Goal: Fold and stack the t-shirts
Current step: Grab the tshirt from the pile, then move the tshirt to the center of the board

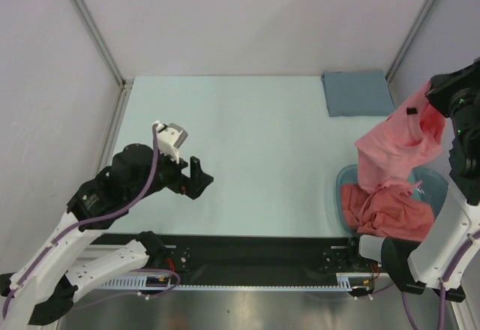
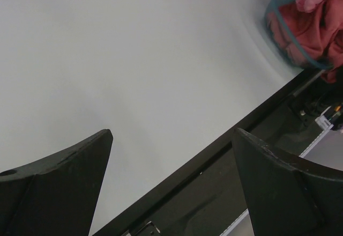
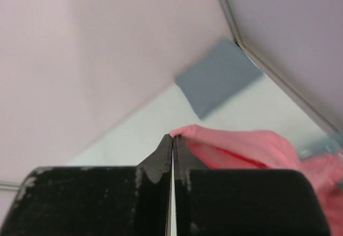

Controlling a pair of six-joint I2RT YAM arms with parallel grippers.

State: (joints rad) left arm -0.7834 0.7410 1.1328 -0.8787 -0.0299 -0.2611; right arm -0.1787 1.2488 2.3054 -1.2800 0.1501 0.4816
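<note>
My right gripper (image 1: 436, 78) (image 3: 172, 137) is shut on the edge of a salmon-pink t-shirt (image 1: 397, 146) (image 3: 241, 145) and holds it high over the table's right side. The shirt hangs from the jaws down into a teal tub (image 1: 338, 186). More pink t-shirts (image 1: 386, 211) (image 2: 311, 24) lie crumpled in that tub (image 2: 272, 5). My left gripper (image 1: 199, 177) (image 2: 171, 134) hovers open over the near left of the table. Nothing is between its fingers, and it is well apart from the shirts.
A grey-blue rectangular cloth (image 1: 358, 92) (image 3: 217, 78) lies flat at the back right corner. The pale table (image 1: 247, 150) is walled at the back and both sides. A black rail (image 1: 255, 251) (image 2: 214, 155) runs along the near edge.
</note>
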